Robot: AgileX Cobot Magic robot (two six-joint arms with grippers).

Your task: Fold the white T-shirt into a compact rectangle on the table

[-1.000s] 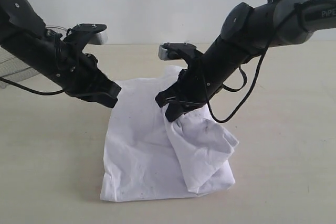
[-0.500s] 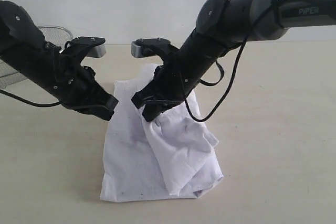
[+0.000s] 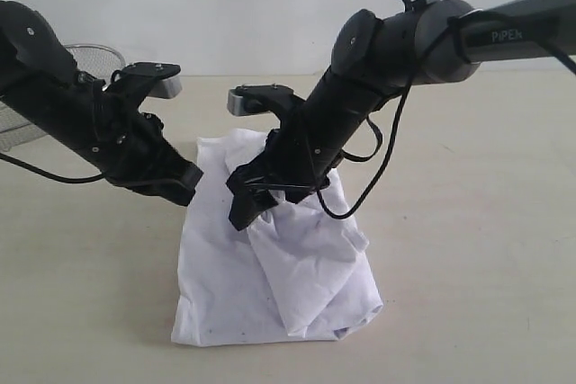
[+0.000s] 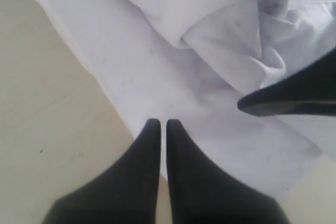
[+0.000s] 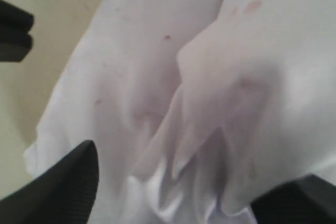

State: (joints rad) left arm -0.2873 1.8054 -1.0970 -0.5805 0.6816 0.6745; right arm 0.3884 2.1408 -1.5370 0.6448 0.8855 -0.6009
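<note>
1. Shirt [image 3: 225,285] lies on the counter [image 3: 468,222], mid-scene in the exterior view. Its long axis runs 12 to 6.
2. Right gripper [image 3: 255,197] hangs over the shirt's 12 o'clock half, close to the midline. Most of the cloth runs away from it toward 6. In the wrist view its fingers are spread wide, with a bunched ridge of cloth lying between them and nothing visibly nipped.
3. Left gripper [image 3: 184,177] sits at the shirt's 10 o'clock edge, tips right at the hem. In the wrist view its fingers are pressed together with only a hairline gap. No cloth shows between them.
4. The key relation is that the loose fold trails from the right gripper toward 5. The right arm is the nearer one to that fold, while the left is beside the flat layer only.
5. Look of the shirt:
   - It is white and creased, with faint specks.
   - The 3 o'clock side is doubled over toward the middle as a rumpled flap that bulges at 5.
   - The 9 o'clock side lies flat.
   - The outline is a rough rectangle, longer than wide, and not yet tidy.
   - No print shows.
</note>
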